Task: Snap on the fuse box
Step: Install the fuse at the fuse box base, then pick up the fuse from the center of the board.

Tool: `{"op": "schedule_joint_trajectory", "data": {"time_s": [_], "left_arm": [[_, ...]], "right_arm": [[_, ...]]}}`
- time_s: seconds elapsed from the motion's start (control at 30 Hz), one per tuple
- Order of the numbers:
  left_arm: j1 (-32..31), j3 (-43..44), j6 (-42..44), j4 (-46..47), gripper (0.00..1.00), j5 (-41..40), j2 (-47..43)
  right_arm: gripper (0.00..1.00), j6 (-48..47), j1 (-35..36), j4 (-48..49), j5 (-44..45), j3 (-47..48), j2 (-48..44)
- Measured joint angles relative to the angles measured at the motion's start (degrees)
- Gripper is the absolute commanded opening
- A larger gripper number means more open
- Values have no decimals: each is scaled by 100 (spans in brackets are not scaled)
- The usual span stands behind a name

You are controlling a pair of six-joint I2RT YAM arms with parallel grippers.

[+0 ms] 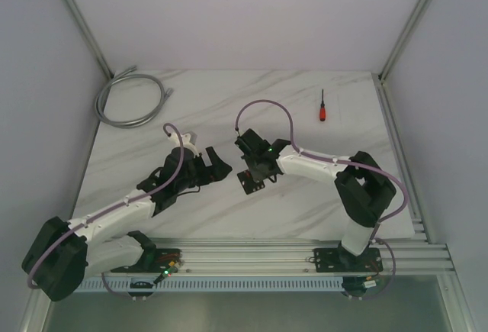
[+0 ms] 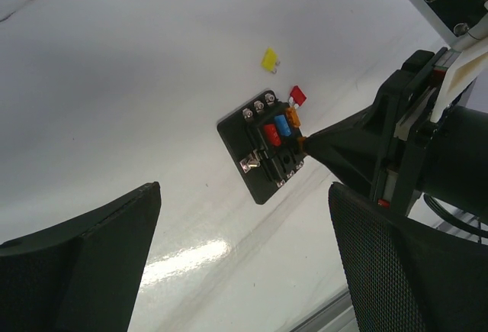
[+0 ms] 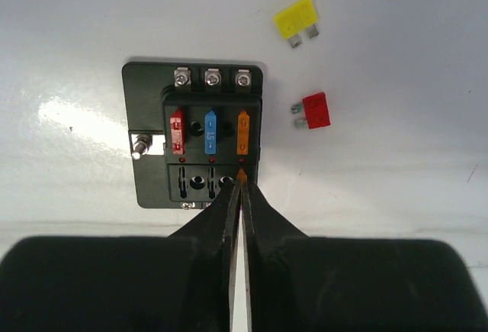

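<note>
Top camera looks down from high behind the near edge, taking in the whole surface (image 1: 305, 111). Left wrist view slants in from farther off; right wrist hangs close over the fuse box (image 3: 194, 130), and both share it.

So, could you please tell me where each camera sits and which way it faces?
Top external: above, behind the bases, looking down on the table; left arm, right arm show.
Left wrist: on its arm, facing the fuse box obliquely; open left pincer frames it.
Right wrist: straight down on it; shut right pincer pinches an orange piece.
Both wrist views share: fuse box, yellow fuse, red fuse.
</note>
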Motion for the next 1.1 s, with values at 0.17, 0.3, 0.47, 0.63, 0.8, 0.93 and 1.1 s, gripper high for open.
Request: {"op": "schedule_joint_trajectory", "data": {"time_s": [0.17, 0.3, 0.47, 0.63, 0.8, 0.93, 1.1], "left_arm": [[0, 0, -17, -48, 100, 0, -50], [0, 0, -17, -94, 100, -2, -105], [0, 0, -20, -118, 100, -4, -111], [2, 0, -17, -118, 100, -4, -111], [2, 0, -17, -120, 100, -7, -111], [7, -2, -17, -118, 100, -9, -111], [7, 0, -20, -120, 100, -9, -111]], "right_arm": [[31, 181, 68, -184, -33, 42, -42], [36, 308, 90, -407, 74, 42, -234], [42, 455, -269, -400, 385, 46, -514], [48, 564, -726, -179, 555, 48, -398], [50, 573, -734, 140, 610, 70, 39], [50, 573, -723, 299, 610, 101, 361], [50, 592, -723, 444, 605, 105, 496]]}}
